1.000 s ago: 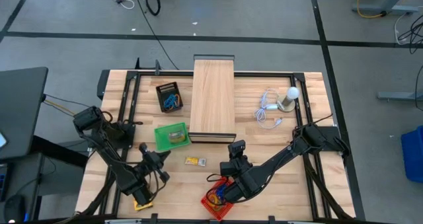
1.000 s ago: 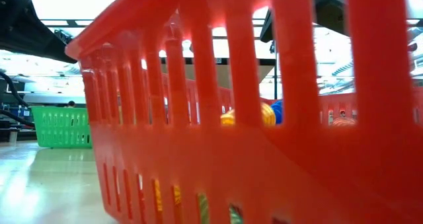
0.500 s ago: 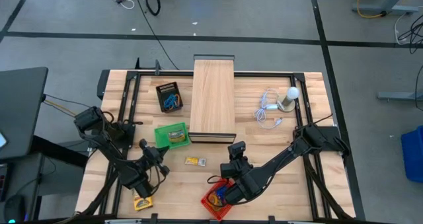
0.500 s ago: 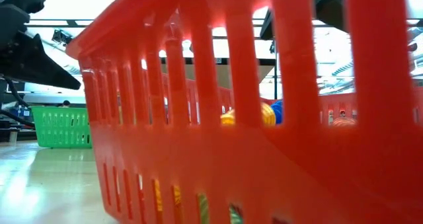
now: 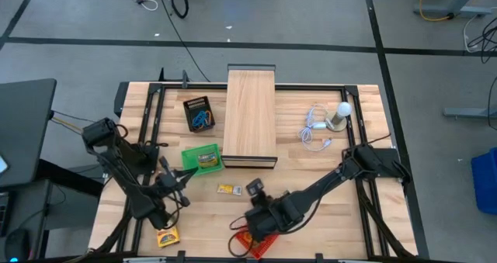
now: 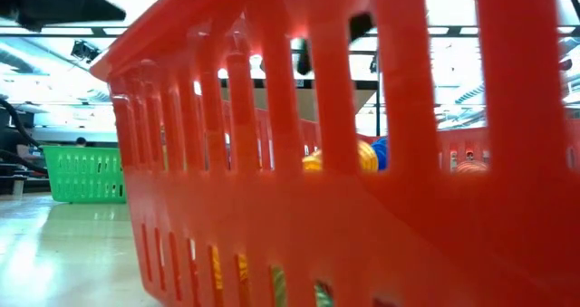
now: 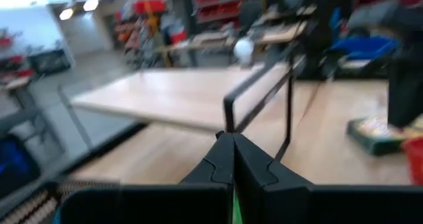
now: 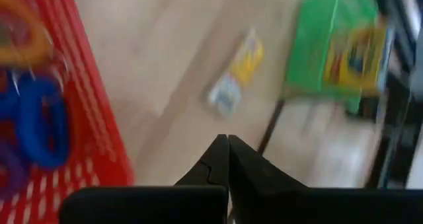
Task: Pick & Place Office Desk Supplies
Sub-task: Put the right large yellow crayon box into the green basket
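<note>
Red plastic marks the basket at the table's near edge, with blue and orange loops lying in it. The right tool hangs just beside its rim, fingers pressed together and carrying nothing; the left tool is likewise closed and empty, poised near the green basket, which holds a crayon box. A second crayon box lies on the table at the near left edge, and a small yellow piece lies between the two arms — well apart from both baskets.

My guess is that the next pick is one of those two loose items. To do it well, whichever tool goes must open before descending — a closed tool would only shove a flat piece along the wood. For the small yellow piece, line the fingers across its short side and come straight down. The crayon box sits close to the table edge, so any nudge outward risks losing it. Keep the right arm clear of the red basket's rim when it swings.
</note>
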